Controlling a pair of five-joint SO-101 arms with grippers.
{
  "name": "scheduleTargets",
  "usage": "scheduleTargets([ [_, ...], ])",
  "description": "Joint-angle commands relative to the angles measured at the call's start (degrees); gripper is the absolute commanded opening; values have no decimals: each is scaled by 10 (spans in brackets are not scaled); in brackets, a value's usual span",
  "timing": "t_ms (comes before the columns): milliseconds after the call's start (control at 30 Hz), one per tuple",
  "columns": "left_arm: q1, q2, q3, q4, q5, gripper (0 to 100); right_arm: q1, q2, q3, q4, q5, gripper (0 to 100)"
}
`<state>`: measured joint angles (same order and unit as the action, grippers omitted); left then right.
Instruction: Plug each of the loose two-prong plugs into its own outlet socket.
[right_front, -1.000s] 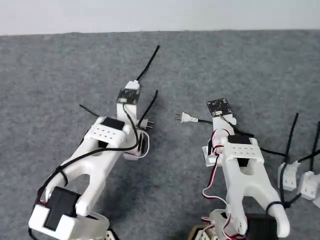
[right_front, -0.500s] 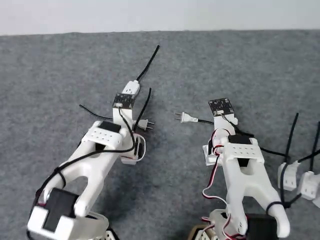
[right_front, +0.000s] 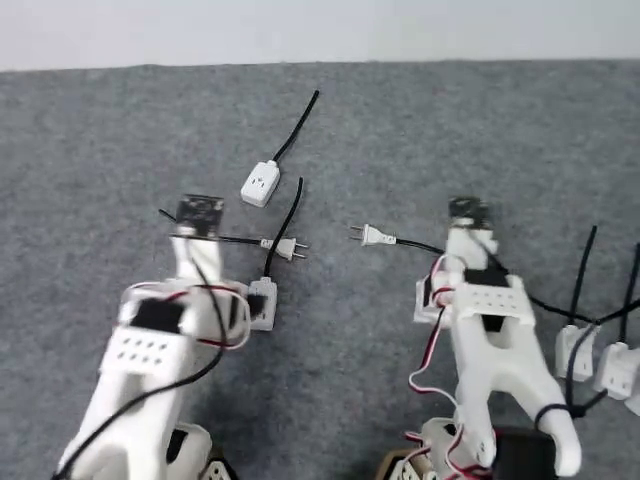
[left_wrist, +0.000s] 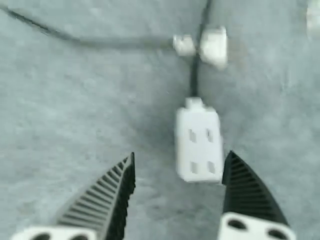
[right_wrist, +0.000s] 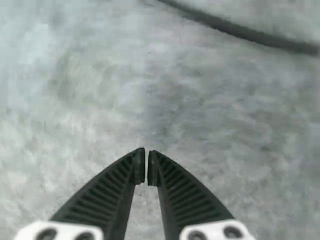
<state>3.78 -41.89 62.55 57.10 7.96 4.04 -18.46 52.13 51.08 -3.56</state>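
Grey felt covers the tabletop (right_front: 100, 120). Over it the left arm has just drawn back toward its base and swung aside, so the far socket (right_front: 260, 185), half hidden under its wrist a moment ago, now lies in plain sight. The left claw (left_wrist: 181, 156) hangs low over the near socket (left_wrist: 197, 145) with its fingers partly open. The white block lies flat between them, closer to one finger than the other, and as far as I can see neither touches it. Just beyond that socket lies the left plug (right_front: 285, 247), loose, with the socket's own cord crossing close behind it; it sits about where it did a second ago. The right plug (right_front: 368, 235) has not stirred either, its prongs pointing toward its neighbour and well apart from any socket. The right arm has tipped its wrist forward. The right claw (right_wrist: 146, 152) is pressed together, pinching nothing, above bare felt with a black cord (right_wrist: 240, 30) ahead of it. So nothing is plugged in yet. I'd judge the left arm has just let go of the near socket and is drawing away, and the right claw would have to open before it can fetch a plug.
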Motion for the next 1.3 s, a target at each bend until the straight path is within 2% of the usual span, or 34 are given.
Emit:
scheduleTargets([
  [0,-77,-89,-3,27,-18,268,26,20,-105,52,-62,9],
  [200,-164,-26,-7,-29,-18,267,10,143,-266,93,-193,33],
  [333,-169,33,-16,-61,-25,265,0,269,-371,94,-311,137],
  [400,-168,58,-29,-62,-41,265,-10,335,-434,97,-351,147],
  [500,-168,86,-43,-62,-48,265,-17,420,-521,112,-376,147],
  [600,-168,103,-52,-64,-49,265,-37,480,-619,173,-401,147],
  [800,-168,111,-50,-94,-65,265,-109,544,-750,233,-448,150],
  [1033,-168,111,-49,-94,-72,265,-164,577,-810,225,-476,147],
  [1267,-168,112,-49,-95,-72,265,-161,622,-820,218,-471,138],
])
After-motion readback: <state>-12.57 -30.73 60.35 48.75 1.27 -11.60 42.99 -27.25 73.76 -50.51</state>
